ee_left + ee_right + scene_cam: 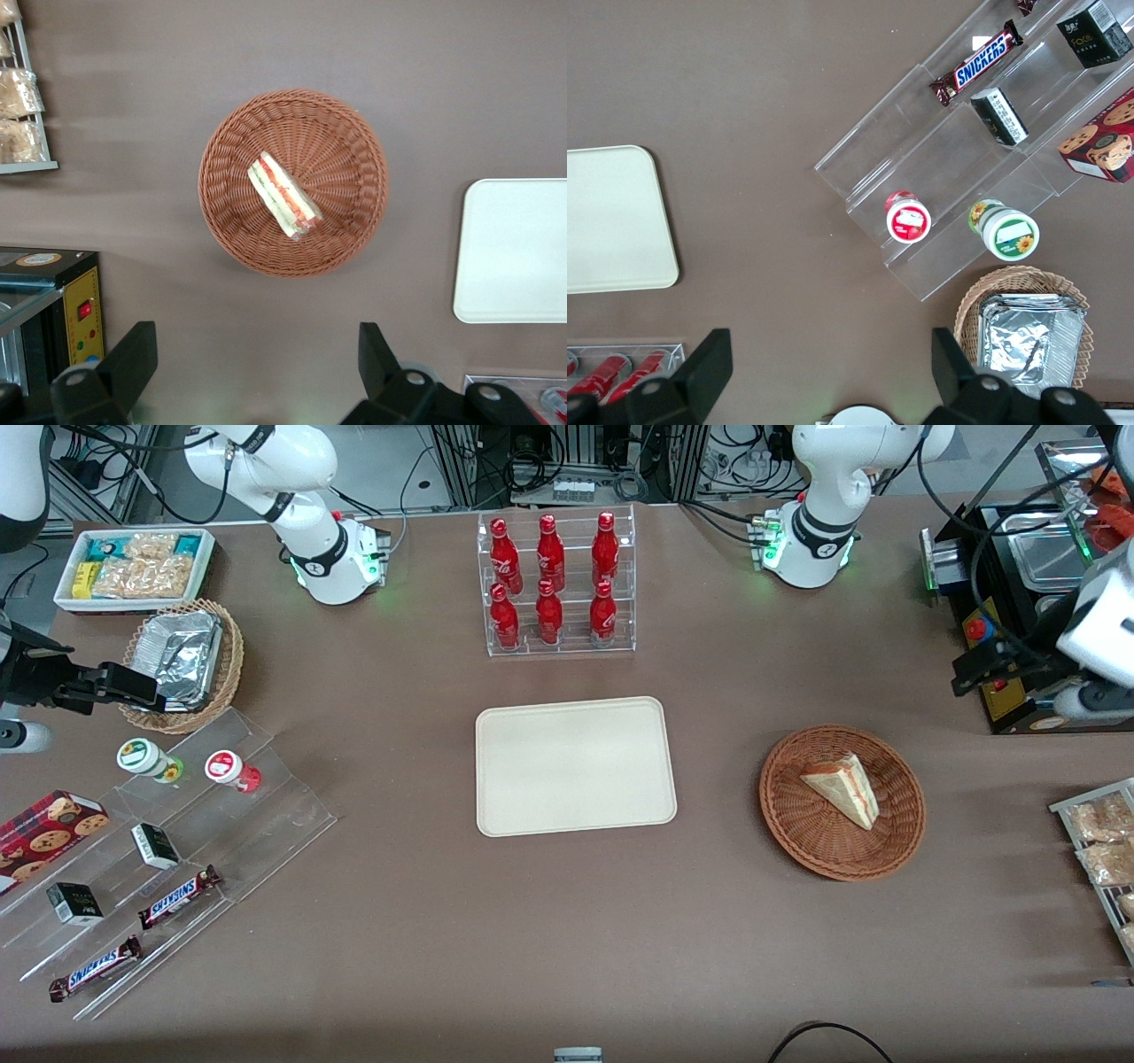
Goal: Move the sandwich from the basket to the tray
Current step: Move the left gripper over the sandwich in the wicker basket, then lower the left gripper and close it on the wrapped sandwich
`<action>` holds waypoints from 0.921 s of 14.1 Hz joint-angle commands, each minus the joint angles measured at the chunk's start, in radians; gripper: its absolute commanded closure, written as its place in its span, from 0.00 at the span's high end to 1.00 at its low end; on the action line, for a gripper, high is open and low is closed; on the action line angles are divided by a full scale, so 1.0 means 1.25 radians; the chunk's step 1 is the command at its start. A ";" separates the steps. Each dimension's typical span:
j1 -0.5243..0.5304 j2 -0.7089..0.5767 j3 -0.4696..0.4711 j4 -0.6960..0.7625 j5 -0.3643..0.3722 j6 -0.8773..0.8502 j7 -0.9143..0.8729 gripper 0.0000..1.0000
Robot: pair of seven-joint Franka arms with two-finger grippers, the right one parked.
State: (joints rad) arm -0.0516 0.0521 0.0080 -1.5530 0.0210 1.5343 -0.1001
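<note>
The sandwich (842,786), a pale wedge with red and green filling on its edge, lies in the round reddish-brown wicker basket (824,846). The cream tray (576,766) sits flat beside the basket, toward the parked arm's end, with nothing on it. My left gripper (973,673) hangs high over the table, farther from the front camera than the basket and toward the working arm's end. In the left wrist view the gripper (257,354) is open wide over bare table, apart from the basket (341,146) and the sandwich (283,197). The tray (518,252) shows partly there.
A clear rack of red bottles (554,584) stands farther from the front camera than the tray. A black machine (1019,558) and a wire rack of snack bags (1103,841) sit at the working arm's end. Acrylic steps with snacks (177,841) lie toward the parked arm's end.
</note>
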 commanded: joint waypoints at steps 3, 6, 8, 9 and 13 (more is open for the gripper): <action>-0.002 0.042 0.001 -0.128 0.046 0.180 -0.030 1.00; -0.007 0.043 0.000 -0.284 0.046 0.377 -0.172 1.00; -0.007 0.043 0.000 -0.349 0.045 0.458 -0.243 1.00; -0.007 0.045 0.000 -0.372 0.043 0.484 -0.284 1.00; -0.007 0.054 -0.002 -0.457 0.035 0.580 -0.437 1.00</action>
State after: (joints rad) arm -0.0547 0.1422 0.0062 -2.0627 0.0615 2.1918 -0.5528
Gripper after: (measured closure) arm 0.000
